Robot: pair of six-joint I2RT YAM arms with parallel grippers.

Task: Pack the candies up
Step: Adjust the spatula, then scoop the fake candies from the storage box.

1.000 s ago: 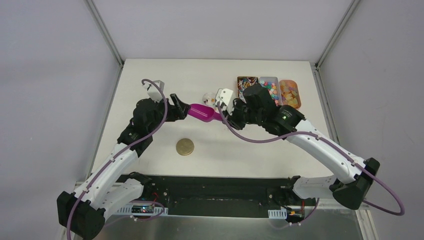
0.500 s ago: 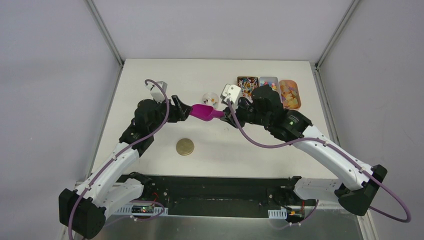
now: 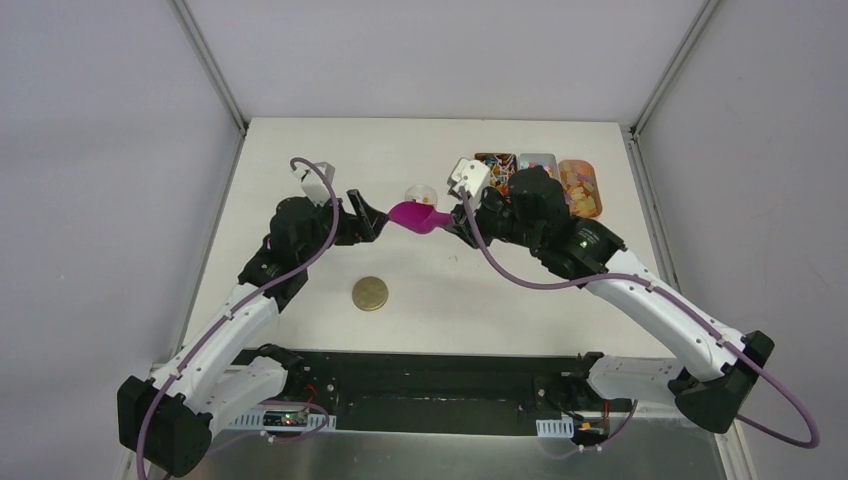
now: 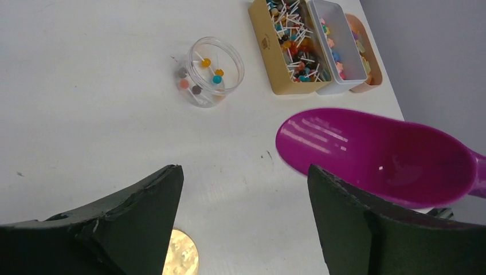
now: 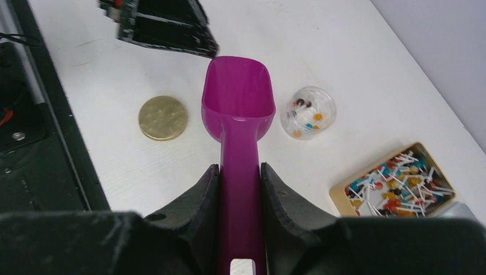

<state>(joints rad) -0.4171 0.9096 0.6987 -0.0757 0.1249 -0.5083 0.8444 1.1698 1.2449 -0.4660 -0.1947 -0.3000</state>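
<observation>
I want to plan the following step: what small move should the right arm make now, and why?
Probably swing the scoop toward the candies in the brown tray. Its bowl looks empty, the right gripper has its jaws clamped on the handle, and the left gripper stands open.

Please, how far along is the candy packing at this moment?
Done: the open clear jar holds a few candies. In hand: the right gripper clamps the empty magenta scoop by its handle; the left gripper is open beside its bowl. Left, probably: scooping more from the trays and fitting the gold lid.
</observation>
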